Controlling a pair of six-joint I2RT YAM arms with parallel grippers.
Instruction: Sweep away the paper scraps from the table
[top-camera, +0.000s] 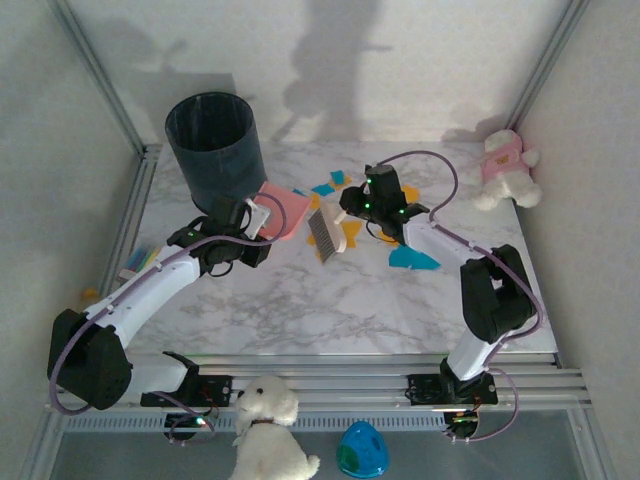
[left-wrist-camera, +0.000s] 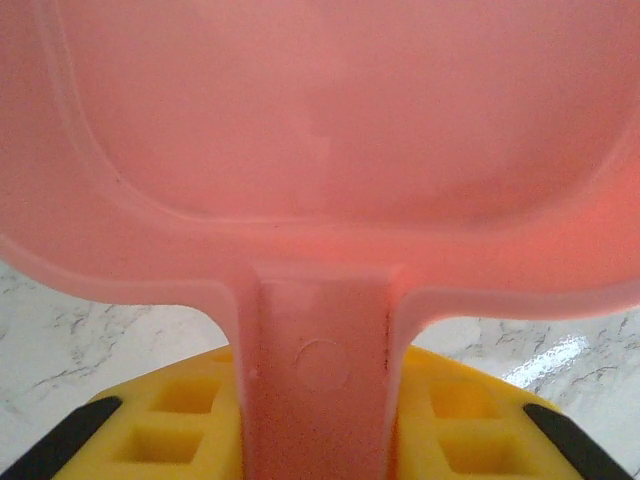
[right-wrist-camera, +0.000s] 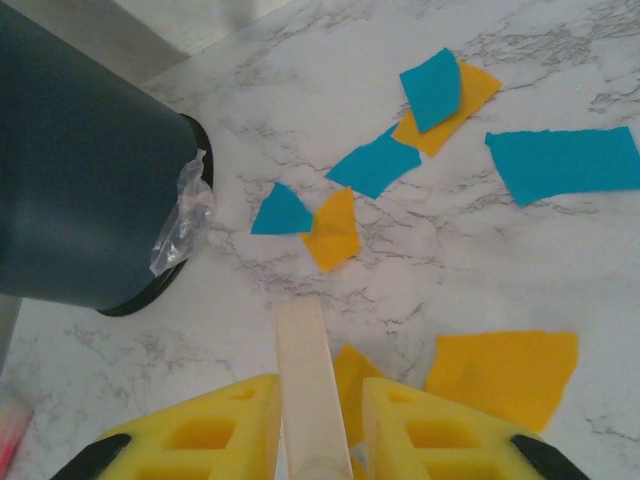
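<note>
Clearly the right arm was the nearer one to the paper scraps. Its right gripper was clenched on the pale handle of the brush, with the yellow pads pressed to either side of it. In the right wrist view that handle ran straight toward 12 o'clock, and the scraps fanned out ahead of it on the table, from 12 round to 4 o'clock. None touched the handle, and one orange piece lay partly under it.

Counted in that view there were eight scraps: four blue and four orange. Two pairs overlapped – a blue piece on an orange one at 1 o'clock, and a blue one touching an orange one at 12.

From above, the bristle head sat between the scraps and the dustpan. The pink pan lay at 9 o'clock from the brush, just beside it. Most of the paper lay the other way, from 12 to 4 o'clock.

The left gripper was clamped on the dustpan's handle, holding the pan low over the marble. So my guess is the coming stroke would have to draw the paper toward 9 o'clock, into the pan's mouth.

There was one brush, one dustpan and one dark bin – the bin stood at 11 o'clock from the pan.
</note>
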